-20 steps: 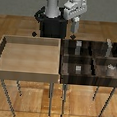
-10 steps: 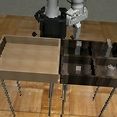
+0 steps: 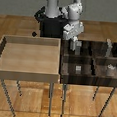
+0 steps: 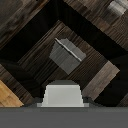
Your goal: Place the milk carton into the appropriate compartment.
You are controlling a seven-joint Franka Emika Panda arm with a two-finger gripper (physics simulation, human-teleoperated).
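Observation:
My gripper (image 3: 73,42) hangs over the dark bin's far compartment (image 3: 84,52) on the exterior view's left. It is shut on the milk carton (image 3: 73,45), a small pale-grey box. In the wrist view the carton (image 4: 62,94) fills the near middle and hides my fingers. Below it a similar grey box with a whiter top edge (image 4: 65,54) stands on that compartment's floor. It also shows in the exterior view (image 3: 79,46), just beside my gripper.
A large light wooden bin (image 3: 29,67) stands at the exterior view's left. In the dark bin, a taller grey box (image 3: 109,47) stands in the far right compartment, a small grey cube (image 3: 78,69) in the near left one, and a small grey object (image 3: 110,69) in the near right one.
My gripper has come down with the carton, from well above the dark bin to just above its far compartment on the exterior view's left.

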